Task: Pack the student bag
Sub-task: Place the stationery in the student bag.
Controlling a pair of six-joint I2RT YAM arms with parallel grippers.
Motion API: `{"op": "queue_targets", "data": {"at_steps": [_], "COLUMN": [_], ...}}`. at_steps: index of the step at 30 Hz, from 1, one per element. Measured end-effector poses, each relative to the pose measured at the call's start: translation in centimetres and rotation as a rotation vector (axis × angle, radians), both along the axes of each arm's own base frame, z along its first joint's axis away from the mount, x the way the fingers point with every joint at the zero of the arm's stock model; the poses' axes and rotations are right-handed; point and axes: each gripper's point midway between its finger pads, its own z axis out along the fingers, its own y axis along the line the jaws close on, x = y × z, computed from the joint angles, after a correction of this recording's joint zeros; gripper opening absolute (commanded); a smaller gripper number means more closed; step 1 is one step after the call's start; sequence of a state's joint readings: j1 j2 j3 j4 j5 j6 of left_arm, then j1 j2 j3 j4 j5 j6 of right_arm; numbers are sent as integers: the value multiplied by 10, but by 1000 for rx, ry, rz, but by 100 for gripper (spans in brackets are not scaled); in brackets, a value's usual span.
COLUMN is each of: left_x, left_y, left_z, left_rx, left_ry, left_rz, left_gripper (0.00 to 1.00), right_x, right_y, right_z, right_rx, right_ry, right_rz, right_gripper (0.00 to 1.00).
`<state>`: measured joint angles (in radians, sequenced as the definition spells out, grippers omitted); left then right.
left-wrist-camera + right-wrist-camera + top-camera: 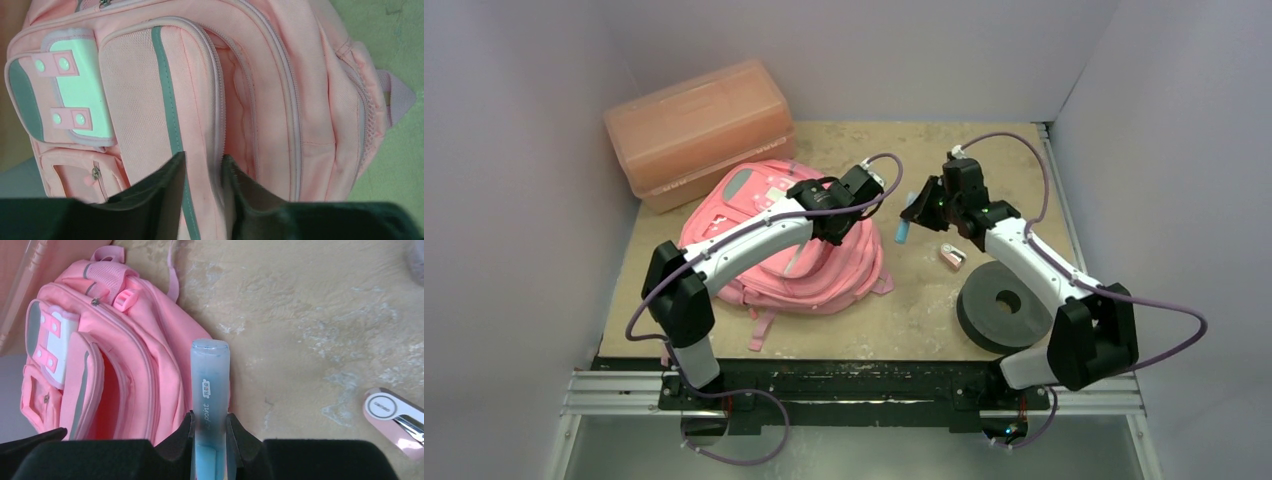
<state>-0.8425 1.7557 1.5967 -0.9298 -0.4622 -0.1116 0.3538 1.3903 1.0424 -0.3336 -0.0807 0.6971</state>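
Table (904, 300) w/ bag (844, 270), box (699, 130), stapler (952, 257), disc (979, 320)

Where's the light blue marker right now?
Top view, centre: the blue marker sits between the fingers of the right gripper, between the student bag and pink stapler.

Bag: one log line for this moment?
left claw: closing over bag flap | right claw: holding blue marker near bag | stapler: on table

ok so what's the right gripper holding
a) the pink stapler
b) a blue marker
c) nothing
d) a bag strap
b: the right gripper is shut on the pale blue marker, while the stapler lies loose on the table and the left gripper is closing over the bag.
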Motion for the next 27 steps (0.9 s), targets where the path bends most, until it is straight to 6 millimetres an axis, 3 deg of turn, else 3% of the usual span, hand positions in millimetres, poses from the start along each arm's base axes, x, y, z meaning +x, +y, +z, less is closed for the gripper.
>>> {"op": "queue_targets", "data": {"at_steps": [1,4,11,18,23,27], "left_x": [0,1,5,1,-1,0], "left_y": [0,1,9,31,40,40], "left_z": [0,0,7,46,64,65], "left_rx": [0,7,39,-2,-24,-30], "left_ry": [-2,-7,-51,-190,-242,-250], "left_rz": [0,4,31,83,105,113], "left_gripper": [10,0,0,0,0,0], "right_x": [0,-2,-8,-25,-40,-44], "right_y": [4,23,91,163,199,216], "right_z": [0,1,14,21,38,37], "right_rx": [4,39,216,375,471,511], "right_ry": [3,8,-10,-19,-44,-37], "right_rz": [9,42,169,269,297,264], "right_gripper": [0,0,0,0,0,0]}}
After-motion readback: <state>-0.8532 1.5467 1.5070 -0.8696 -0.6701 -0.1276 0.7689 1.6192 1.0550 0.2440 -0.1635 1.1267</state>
